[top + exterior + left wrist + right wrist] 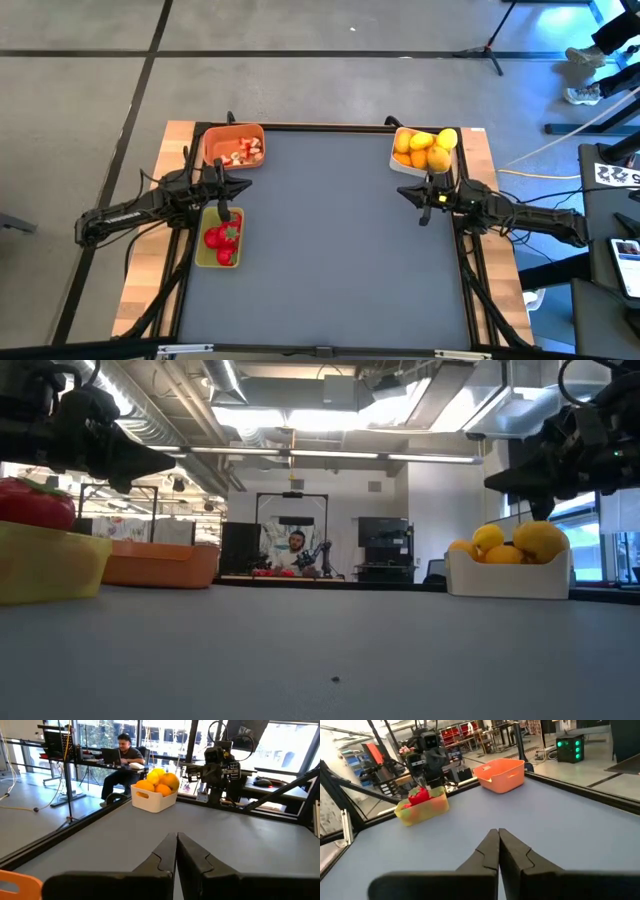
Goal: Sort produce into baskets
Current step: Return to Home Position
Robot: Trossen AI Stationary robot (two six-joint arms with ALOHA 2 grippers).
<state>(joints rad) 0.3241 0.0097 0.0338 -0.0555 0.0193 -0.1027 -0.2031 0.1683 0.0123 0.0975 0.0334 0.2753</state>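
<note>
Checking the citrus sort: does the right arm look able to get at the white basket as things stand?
Probably yes: the right hand hangs right beside the white basket, whose top is open, with nothing between them.

Grey table (330, 250); seated person (125, 756) beyond it.

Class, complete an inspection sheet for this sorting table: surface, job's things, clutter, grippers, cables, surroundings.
Surface: grey mat, flat, bare in the middle.
Job's things: citrus in the white bin; red pieces in the yellow bin; pale-and-red bits in the orange bin.
Clutter: one tiny dark speck on the mat.
Grippers: left gripper shut, empty, by the yellow and orange bins; right gripper shut, empty, by the white bin.
Cables: pale cable on the floor right of the table.
Surroundings: seated person at a desk beyond the table.
</note>
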